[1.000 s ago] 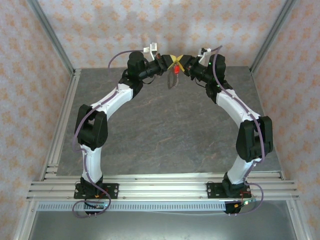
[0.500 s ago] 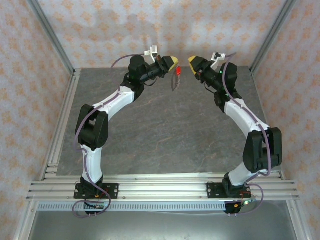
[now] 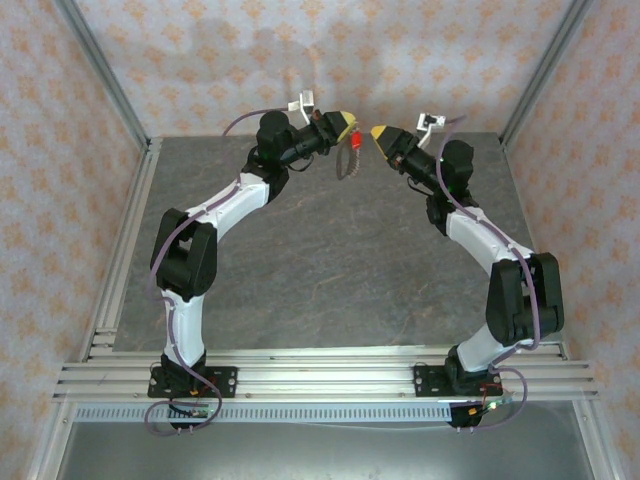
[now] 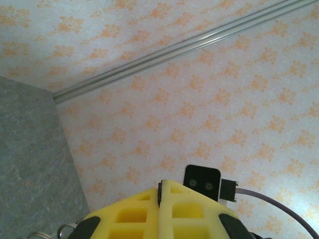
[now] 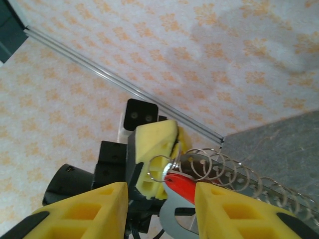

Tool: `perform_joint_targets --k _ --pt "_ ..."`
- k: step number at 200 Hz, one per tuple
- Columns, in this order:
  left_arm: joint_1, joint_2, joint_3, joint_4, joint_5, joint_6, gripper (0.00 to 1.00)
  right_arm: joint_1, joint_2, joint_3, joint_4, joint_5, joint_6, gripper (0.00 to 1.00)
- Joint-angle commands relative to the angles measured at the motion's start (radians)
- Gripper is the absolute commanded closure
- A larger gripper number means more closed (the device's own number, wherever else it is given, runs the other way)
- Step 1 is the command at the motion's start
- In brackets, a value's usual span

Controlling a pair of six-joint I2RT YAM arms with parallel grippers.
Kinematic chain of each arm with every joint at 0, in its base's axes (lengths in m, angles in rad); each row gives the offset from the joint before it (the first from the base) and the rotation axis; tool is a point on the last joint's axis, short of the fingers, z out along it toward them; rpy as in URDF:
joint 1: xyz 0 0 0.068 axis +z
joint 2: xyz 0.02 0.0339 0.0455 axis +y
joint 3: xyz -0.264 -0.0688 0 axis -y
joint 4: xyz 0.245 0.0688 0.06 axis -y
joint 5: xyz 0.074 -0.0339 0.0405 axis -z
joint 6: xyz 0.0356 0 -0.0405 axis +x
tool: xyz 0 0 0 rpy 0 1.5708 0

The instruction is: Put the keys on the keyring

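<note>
Dangling from clamped left pincer [image 3: 345,125] — red-headed key [image 5: 180,188], silvery looped keyring [image 5: 215,167]

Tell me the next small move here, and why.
Probably move the right gripper in to the red key and close on it. The left gripper is shut on the keyring, the red key seems to hang from it, and the right gripper stands open and apart; threading doesn't look done yet.

From above and behind my arm bases [image 3: 190,380], the overhead camera looks down across the table [image 3: 330,260] to the papered walls [image 3: 200,50]. Both wrist cameras sit close behind my fingers [image 4: 134,214], tilted up at those walls; the right catches my left pincer [image 5: 169,144].
</note>
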State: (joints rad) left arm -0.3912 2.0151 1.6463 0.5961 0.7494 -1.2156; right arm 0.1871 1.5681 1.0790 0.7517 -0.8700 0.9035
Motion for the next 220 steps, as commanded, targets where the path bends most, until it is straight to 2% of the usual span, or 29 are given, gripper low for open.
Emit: perform_joint_targets --k 1,114,131,154,175,206,220 --pt "-0.003 -0.047 0.008 0.058 -0.014 -0.019 1.0 0.009 0.011 0.014 0.088 -0.047 -0.033 0.6" --pt "-0.01 -0.026 0.039 0.059 -0.015 -0.028 1.0 0.068 0.088 0.075 0.052 -0.057 -0.087 0.63" --pt "-0.008 -0.025 0.04 0.057 -0.016 -0.027 1.0 0.072 0.092 0.073 0.059 -0.061 -0.085 0.72" --pt "-0.009 -0.023 0.041 0.058 -0.016 -0.027 1.0 0.072 0.091 0.058 0.074 -0.061 -0.079 0.9" --pt "-0.009 -0.023 0.044 0.057 -0.015 -0.028 1.0 0.072 0.082 0.043 0.084 -0.066 -0.076 1.0" --pt "-0.009 -0.025 0.047 0.055 -0.013 -0.027 1.0 0.056 0.043 0.003 0.066 -0.053 -0.104 0.99" --pt "-0.009 -0.024 0.05 0.055 -0.013 -0.027 1.0 0.033 0.023 -0.02 0.068 -0.035 -0.104 0.76"
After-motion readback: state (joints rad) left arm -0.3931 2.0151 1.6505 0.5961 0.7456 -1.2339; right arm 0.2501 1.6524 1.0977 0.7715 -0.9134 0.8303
